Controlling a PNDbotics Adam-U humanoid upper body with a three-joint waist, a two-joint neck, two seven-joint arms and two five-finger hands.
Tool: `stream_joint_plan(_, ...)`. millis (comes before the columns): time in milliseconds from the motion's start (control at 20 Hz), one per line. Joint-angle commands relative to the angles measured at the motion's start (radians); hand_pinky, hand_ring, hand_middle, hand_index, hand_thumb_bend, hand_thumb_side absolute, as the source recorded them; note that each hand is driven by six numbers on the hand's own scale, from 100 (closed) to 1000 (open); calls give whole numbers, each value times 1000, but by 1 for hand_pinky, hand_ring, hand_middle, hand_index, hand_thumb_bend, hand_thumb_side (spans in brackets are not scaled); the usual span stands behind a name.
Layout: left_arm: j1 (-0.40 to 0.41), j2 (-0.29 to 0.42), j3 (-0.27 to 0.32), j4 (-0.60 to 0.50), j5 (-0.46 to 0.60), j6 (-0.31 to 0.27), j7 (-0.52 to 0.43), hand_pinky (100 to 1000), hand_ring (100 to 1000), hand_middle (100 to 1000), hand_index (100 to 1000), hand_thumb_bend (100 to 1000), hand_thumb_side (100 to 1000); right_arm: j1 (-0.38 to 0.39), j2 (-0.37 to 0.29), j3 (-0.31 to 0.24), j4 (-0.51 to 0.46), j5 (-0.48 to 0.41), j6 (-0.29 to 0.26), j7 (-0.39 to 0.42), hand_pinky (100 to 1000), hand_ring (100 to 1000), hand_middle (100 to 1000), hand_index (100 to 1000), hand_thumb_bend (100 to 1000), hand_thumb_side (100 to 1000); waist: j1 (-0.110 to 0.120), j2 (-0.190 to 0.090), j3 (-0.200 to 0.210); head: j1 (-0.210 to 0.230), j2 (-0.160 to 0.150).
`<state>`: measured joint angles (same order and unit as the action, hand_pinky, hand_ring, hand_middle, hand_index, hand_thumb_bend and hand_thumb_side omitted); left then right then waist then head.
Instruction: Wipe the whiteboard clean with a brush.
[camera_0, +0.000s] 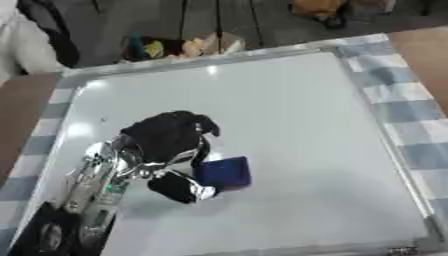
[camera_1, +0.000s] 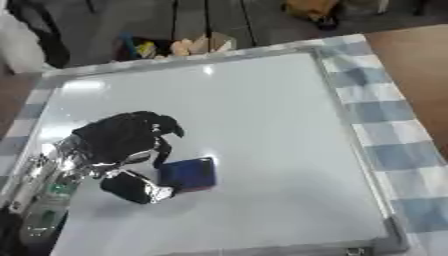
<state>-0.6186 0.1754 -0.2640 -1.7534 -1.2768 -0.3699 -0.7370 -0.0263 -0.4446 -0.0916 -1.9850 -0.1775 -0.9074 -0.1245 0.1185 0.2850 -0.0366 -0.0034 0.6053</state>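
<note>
A large whiteboard (camera_0: 289, 115) with a grey frame lies flat on the table and fills most of both views; its surface looks white with no marks that I can make out. A dark blue block-shaped brush (camera_0: 224, 172) rests on the board left of centre. My left hand (camera_0: 166, 137) comes in from the lower left and is mostly open beside the brush, not gripping it. The right hand shows in neither view.
A blue and white checked cloth (camera_0: 411, 105) lies under the board along its right and far edges. Beyond the far edge stands a box with coloured items (camera_0: 179, 46) on a dark floor. A wooden surface (camera_0: 424, 45) shows at the right.
</note>
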Motion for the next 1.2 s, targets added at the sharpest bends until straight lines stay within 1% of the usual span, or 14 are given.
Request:
stream_joint_plan(50, -24, 4, 5, 2, -15, -150, -147, 906, 926, 814, 457, 331, 853, -4, -23, -5, -15, -1, 4, -3, 815, 833, 629, 908, 100, 932, -3, -22, 0, -6, 3)
stream_joint_plan(300, -38, -8, -5, 38, -41, -192, -169, 907, 921, 808, 452, 360, 872, -6, -27, -7, -15, -6, 13, -3, 816, 834, 628, 909, 100, 932, 3, -23, 1, -5, 3)
stream_joint_plan(600, -44, -20, -14, 70, -58, -239, -170, 898, 912, 798, 446, 358, 881, -10, -27, -8, -15, -10, 20, -1, 817, 835, 627, 910, 100, 934, 5, -21, -2, -6, 0)
stream_joint_plan(800, -45, -25, -21, 78, -57, -248, -170, 890, 906, 795, 446, 352, 884, -12, -25, -7, -15, -11, 21, 1, 818, 835, 626, 910, 100, 934, 5, -19, -6, -5, -2)
stream_joint_plan(1050, -41, -29, -31, 81, -55, -252, -170, 878, 888, 768, 444, 341, 873, -14, -22, -5, -15, -10, 22, 5, 818, 836, 624, 910, 100, 935, 2, -15, -9, -6, -3)
stream_joint_plan(1200, -40, -30, -33, 80, -57, -252, -170, 875, 881, 758, 441, 358, 872, -14, -20, -5, -15, -8, 22, 6, 819, 836, 623, 909, 100, 935, 1, -14, -10, -5, -2)
